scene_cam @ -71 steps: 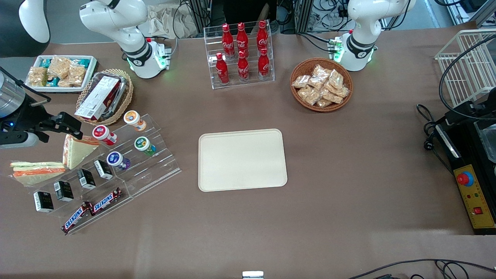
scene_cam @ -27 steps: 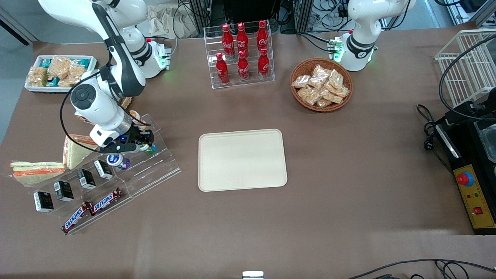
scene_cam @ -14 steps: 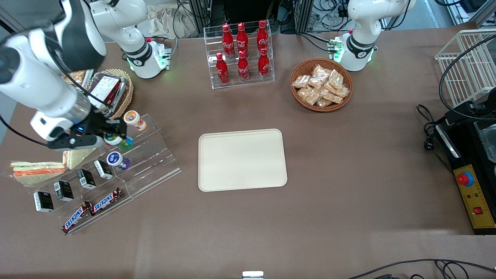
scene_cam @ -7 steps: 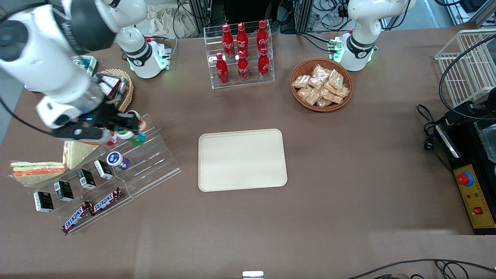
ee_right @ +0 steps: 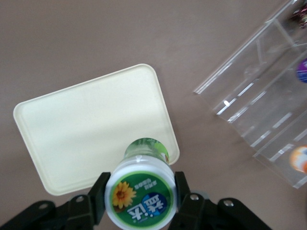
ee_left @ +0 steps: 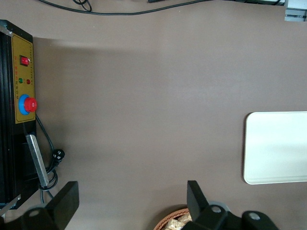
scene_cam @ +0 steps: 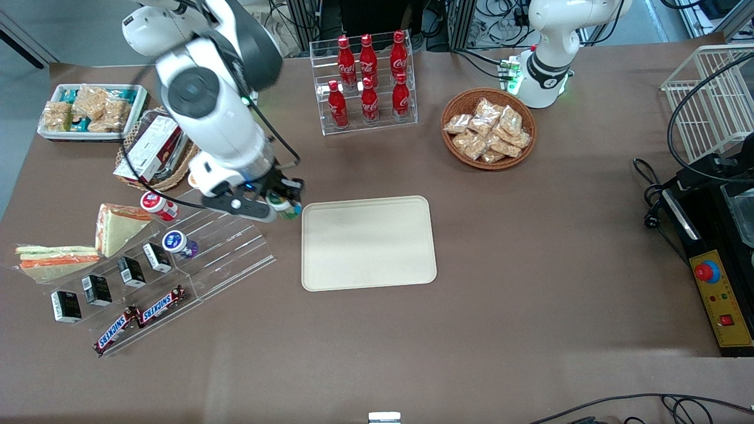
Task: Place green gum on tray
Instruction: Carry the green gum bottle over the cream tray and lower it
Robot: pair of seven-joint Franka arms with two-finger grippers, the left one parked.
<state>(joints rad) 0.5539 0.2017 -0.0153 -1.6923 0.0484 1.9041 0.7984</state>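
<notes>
Gripper (scene_cam: 283,206) clamped on green gum (ee_right: 141,197) above tray (scene_cam: 368,242) edge, sunflower lid label plain only from the wrist

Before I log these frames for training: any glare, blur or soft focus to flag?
Front view: sharp, with pale sheen bands on the brown table near the camera; the claw holds the small green gum bottle at the cream rectangular tray's edge. Right wrist view: bottle lid slightly soft, highlights on the clear acrylic rack. Left wrist view: even light, no glare.
</notes>
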